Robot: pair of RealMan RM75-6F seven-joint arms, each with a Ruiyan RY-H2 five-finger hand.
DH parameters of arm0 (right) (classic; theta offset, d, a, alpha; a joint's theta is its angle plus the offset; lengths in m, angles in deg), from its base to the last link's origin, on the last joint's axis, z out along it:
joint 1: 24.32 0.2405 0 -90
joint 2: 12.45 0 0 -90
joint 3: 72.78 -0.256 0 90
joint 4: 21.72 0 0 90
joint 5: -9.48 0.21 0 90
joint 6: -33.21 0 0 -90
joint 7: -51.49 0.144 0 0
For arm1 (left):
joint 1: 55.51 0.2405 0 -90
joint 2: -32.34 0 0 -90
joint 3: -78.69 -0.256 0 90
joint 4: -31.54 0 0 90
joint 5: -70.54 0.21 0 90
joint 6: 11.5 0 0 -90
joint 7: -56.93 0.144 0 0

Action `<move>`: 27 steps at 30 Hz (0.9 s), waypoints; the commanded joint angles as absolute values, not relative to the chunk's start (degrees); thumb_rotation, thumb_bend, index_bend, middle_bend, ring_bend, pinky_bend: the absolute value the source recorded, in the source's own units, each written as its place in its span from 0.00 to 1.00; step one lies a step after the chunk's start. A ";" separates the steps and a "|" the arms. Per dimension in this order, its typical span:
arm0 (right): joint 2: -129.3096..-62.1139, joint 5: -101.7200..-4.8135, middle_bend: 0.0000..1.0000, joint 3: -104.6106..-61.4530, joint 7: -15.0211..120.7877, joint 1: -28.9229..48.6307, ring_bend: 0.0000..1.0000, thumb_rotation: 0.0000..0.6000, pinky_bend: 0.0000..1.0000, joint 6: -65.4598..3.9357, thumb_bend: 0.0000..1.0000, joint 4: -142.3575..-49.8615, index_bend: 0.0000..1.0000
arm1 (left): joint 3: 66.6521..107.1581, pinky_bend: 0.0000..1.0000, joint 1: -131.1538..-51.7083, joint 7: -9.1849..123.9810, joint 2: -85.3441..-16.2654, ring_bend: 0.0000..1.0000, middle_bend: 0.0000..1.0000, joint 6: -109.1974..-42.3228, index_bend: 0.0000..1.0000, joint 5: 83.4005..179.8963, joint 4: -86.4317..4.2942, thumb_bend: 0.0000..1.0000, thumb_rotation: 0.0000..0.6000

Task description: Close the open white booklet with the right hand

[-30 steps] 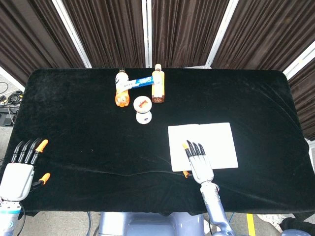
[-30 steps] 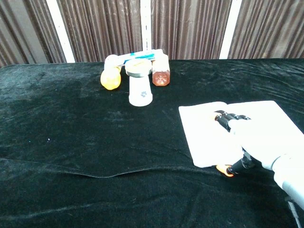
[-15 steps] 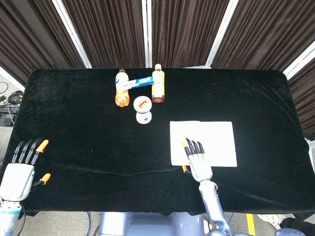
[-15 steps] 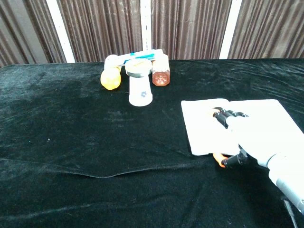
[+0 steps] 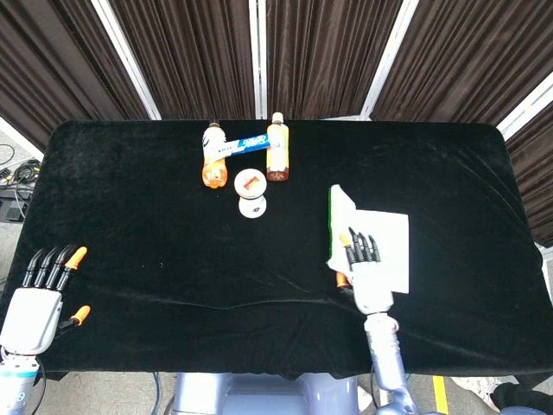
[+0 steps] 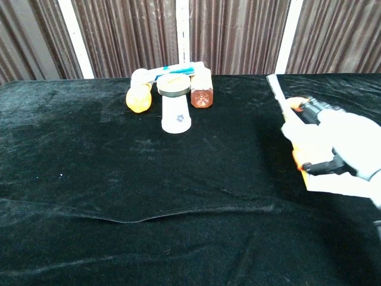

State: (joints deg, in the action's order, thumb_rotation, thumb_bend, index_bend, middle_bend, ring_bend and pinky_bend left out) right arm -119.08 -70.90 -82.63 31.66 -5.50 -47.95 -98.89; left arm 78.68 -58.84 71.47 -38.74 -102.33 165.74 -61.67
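The white booklet (image 5: pixel 386 245) lies on the black table right of centre. Its left page (image 5: pixel 338 226) stands lifted, nearly upright, over the right half. My right hand (image 5: pixel 369 275) holds that page at its front edge, thumb beneath and fingers on top. In the chest view the raised page (image 6: pixel 278 95) shows edge-on just left of the right hand (image 6: pixel 331 142), and the flat half (image 6: pixel 342 186) pokes out under the hand. My left hand (image 5: pixel 38 301) rests at the table's front left corner, its fingers apart, holding nothing.
At the back centre lie an orange bottle (image 5: pixel 212 156), a blue tube (image 5: pixel 251 141) and an amber bottle (image 5: pixel 276 149). A white jar (image 5: pixel 251 192) stands in front of them, left of the booklet. Black cloth (image 5: pixel 155 225) covers the table.
The right hand has moved right and up, swinging the left page from flat to nearly upright over the right half. The left hand has stayed put.
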 commanded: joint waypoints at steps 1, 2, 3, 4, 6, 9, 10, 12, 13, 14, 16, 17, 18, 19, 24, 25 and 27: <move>-116.76 -70.86 0.00 -83.16 32.09 -6.72 0.00 1.00 0.00 -49.55 0.38 -100.30 0.00 | 78.65 0.00 -58.86 71.61 -38.80 0.00 0.00 -102.25 0.00 165.75 -61.65 0.18 1.00; -115.59 -70.59 0.00 -83.41 32.39 -7.28 0.00 1.00 0.00 -50.12 0.37 -100.89 0.00 | 78.60 0.00 -58.85 71.73 -38.85 0.00 0.00 -102.25 0.00 165.83 -61.63 0.18 1.00; -115.10 -70.55 0.00 -83.43 32.54 -7.44 0.00 1.00 0.00 -50.22 0.36 -101.19 0.00 | 78.58 0.00 -58.85 71.78 -38.87 0.00 0.00 -102.26 0.00 165.87 -61.64 0.18 1.00; -114.37 -70.37 0.00 -83.53 32.66 -7.79 0.00 1.00 0.00 -50.51 0.35 -101.51 0.00 | 78.54 0.00 -58.84 71.84 -38.90 0.00 0.00 -102.29 0.00 165.96 -61.67 0.18 1.00; -113.17 -70.06 0.00 -83.71 32.94 -8.43 0.00 1.00 0.00 -51.11 0.31 -102.02 0.00 | 78.48 0.00 -58.82 71.99 -38.97 0.00 0.00 -102.38 0.00 166.17 -61.66 0.18 1.00; -111.21 -69.53 0.00 -83.87 34.03 -9.59 0.00 1.00 0.00 -51.97 0.25 -102.66 0.00 | 78.34 0.00 -58.80 72.31 -39.11 0.00 0.00 -102.37 0.00 166.39 -61.65 0.18 1.00; -110.81 -69.48 0.00 -83.88 34.24 -9.80 0.00 1.00 0.00 -52.14 0.24 -102.68 0.00 | 78.32 0.00 -58.78 72.38 -39.14 0.00 0.00 -102.38 0.00 166.42 -61.63 0.18 1.00; -109.70 -69.36 0.00 -83.93 34.91 -10.43 0.00 1.00 0.00 -52.69 0.23 -102.65 0.00 | 78.26 0.00 -58.76 72.57 -39.23 0.00 0.00 -102.38 0.00 166.51 -61.62 0.18 1.00; -109.21 -69.29 0.00 -83.97 35.23 -10.74 0.00 1.00 0.00 -52.98 0.22 -102.59 0.00 | 78.25 0.00 -58.76 72.63 -39.26 0.00 0.00 -102.40 0.00 166.56 -61.62 0.18 1.00; -108.77 -69.27 0.00 -83.97 35.52 -11.01 0.00 1.00 0.00 -53.22 0.22 -102.49 0.00 | 78.23 0.00 -58.75 72.68 -39.28 0.00 0.00 -102.43 0.00 166.63 -61.63 0.18 1.00; -106.70 -69.31 0.00 -83.41 37.63 -12.34 0.00 1.00 0.00 -53.84 0.22 -102.83 0.00 | 78.21 0.00 -58.73 72.69 -39.28 0.00 0.00 -102.55 0.00 166.78 -61.63 0.18 1.00; -105.90 -69.87 0.00 -82.94 38.26 -12.66 0.00 1.00 0.00 -54.01 0.21 -103.10 0.00 | 78.25 0.00 -58.73 72.63 -39.25 0.00 0.00 -102.56 0.00 166.74 -61.60 0.18 1.00; -105.24 -70.45 0.00 -82.53 38.71 -12.88 0.00 1.00 0.00 -54.17 0.21 -103.33 0.00 | 78.29 0.00 -58.73 72.56 -39.23 0.00 0.00 -102.56 0.00 166.68 -61.59 0.18 1.00; -104.51 -71.28 0.00 -81.98 38.99 -13.08 0.00 1.00 0.00 -54.39 0.21 -103.55 0.00 | 78.37 0.00 -58.73 72.43 -39.17 0.00 0.00 -102.60 0.00 166.59 -61.60 0.18 1.00; -96.80 -76.40 0.00 -76.55 37.70 -14.25 0.00 1.00 0.00 -53.16 0.19 -108.17 0.00 | 78.86 0.00 -58.76 71.16 -38.74 0.00 0.00 -102.98 0.00 166.21 -61.31 0.18 1.00; -94.62 -77.49 0.00 -75.27 36.83 -14.47 0.00 1.00 0.00 -52.69 0.18 -109.66 0.00 | 78.94 0.00 -58.78 70.80 -38.65 0.00 0.00 -103.11 0.00 166.22 -61.25 0.18 1.00; -91.71 -79.73 0.00 -73.44 36.20 -14.86 0.00 1.00 0.00 -52.69 0.17 -111.26 0.00 | 79.02 0.00 -58.78 70.41 -38.56 0.00 0.00 -103.28 0.00 166.29 -61.16 0.18 1.00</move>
